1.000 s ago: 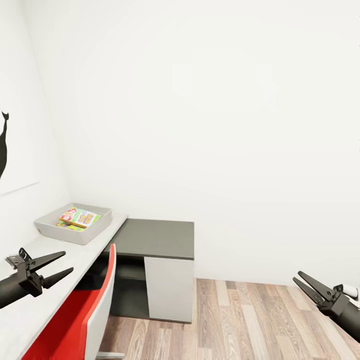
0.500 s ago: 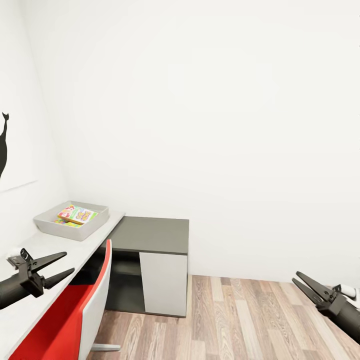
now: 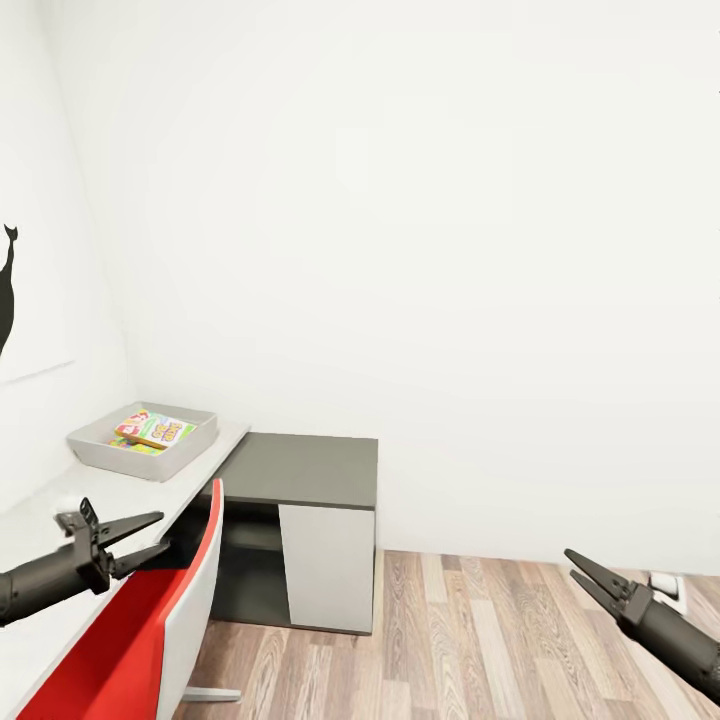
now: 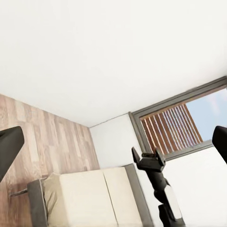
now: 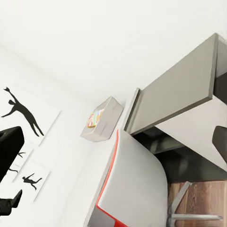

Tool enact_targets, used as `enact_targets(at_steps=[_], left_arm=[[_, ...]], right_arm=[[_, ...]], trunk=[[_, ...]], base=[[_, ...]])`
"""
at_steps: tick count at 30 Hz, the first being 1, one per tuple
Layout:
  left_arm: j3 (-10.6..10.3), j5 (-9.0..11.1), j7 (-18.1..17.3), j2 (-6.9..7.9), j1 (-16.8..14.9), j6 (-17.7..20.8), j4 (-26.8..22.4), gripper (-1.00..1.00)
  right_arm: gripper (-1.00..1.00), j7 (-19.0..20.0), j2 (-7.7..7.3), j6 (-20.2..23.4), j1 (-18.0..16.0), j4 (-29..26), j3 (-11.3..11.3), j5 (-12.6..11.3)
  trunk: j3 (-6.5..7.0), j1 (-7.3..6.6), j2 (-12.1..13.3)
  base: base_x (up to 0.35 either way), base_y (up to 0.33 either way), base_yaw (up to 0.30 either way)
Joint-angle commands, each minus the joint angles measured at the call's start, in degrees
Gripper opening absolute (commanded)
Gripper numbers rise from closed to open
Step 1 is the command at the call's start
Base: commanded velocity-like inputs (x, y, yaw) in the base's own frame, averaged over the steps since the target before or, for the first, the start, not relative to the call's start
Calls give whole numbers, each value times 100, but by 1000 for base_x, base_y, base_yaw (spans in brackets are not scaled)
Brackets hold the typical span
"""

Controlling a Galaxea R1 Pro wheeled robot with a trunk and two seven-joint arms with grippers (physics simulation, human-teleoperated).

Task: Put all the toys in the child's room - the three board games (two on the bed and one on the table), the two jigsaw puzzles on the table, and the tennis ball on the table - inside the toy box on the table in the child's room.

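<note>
Both arms have dropped and swung inward. Left gripper point(image 3: 150, 532) and right gripper point(image 3: 585, 574) spread, empty. Toy box point(image 3: 143, 441) ahead of left gripper holds board games point(image 3: 155, 430); stiff, light, likely best pinched by an edge.

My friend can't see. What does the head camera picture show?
A grey toy box holding colourful toys sits on a pale table in a white room's corner. Nearer are a red chair and two open, empty robot grippers, left gripper and right gripper.

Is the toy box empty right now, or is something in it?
Not empty. The toy box on the table holds a green-white board game lying over another colourful flat item.
</note>
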Motion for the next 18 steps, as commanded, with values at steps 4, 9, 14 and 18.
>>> enact_targets(at_steps=[4,9,14,18], left_arm=[[-307,-56,-23,-117,-175,20,1,100],[-873,-274,18,-403,-498,20,-3,100],[-1278,-915,184,-799,-813,26,1,100],[-1359,-1335,218,-999,-921,34,3,100]], right_arm=[[100,-57,4,46,-46,-7,21,-33],[100,-302,0,49,-84,-14,271,-26],[100,-717,-2,60,-334,-15,713,-25],[100,-892,-3,65,-477,-7,1011,-24]], trunk=[[-1,2,-3],[-1,2,-3],[-1,2,-3],[-1,2,-3]], base=[[0,0,0],[0,0,0],[0,0,0],[0,0,0]])
